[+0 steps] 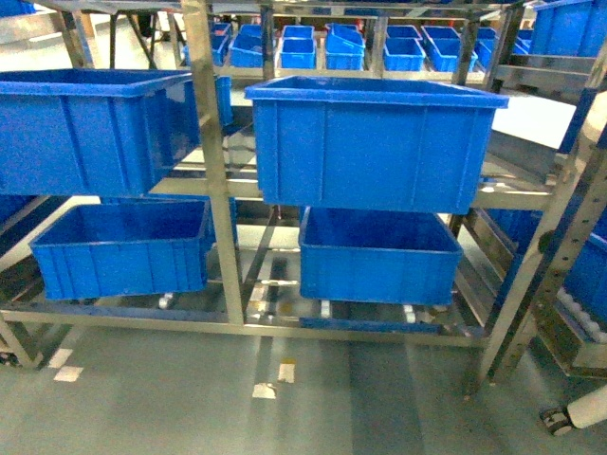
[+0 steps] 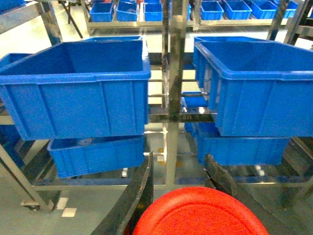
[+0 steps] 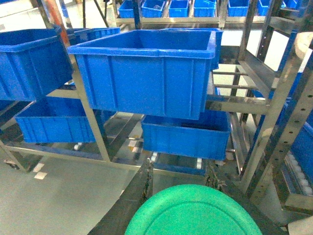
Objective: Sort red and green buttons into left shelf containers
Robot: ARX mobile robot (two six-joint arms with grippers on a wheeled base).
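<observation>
evidently early: left end effector [image 2: 178, 183] closed on the red button [image 2: 200, 213], right end effector [image 3: 178, 178] on the green button [image 3: 193, 210] (both undelivered); blue tubs [image 1: 95, 133] on the steel shelf [image 1: 213, 190] await.

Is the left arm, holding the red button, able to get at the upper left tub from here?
Probably yes: the upper left tub is open-topped with nothing between it and the left gripper, shut on the red button.

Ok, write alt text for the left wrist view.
A red button cap fills the bottom of the frame, held between the left gripper's two dark fingers. Beyond it stands a metal shelf rack holding four large blue tubs, two on each of its two levels.
</observation>
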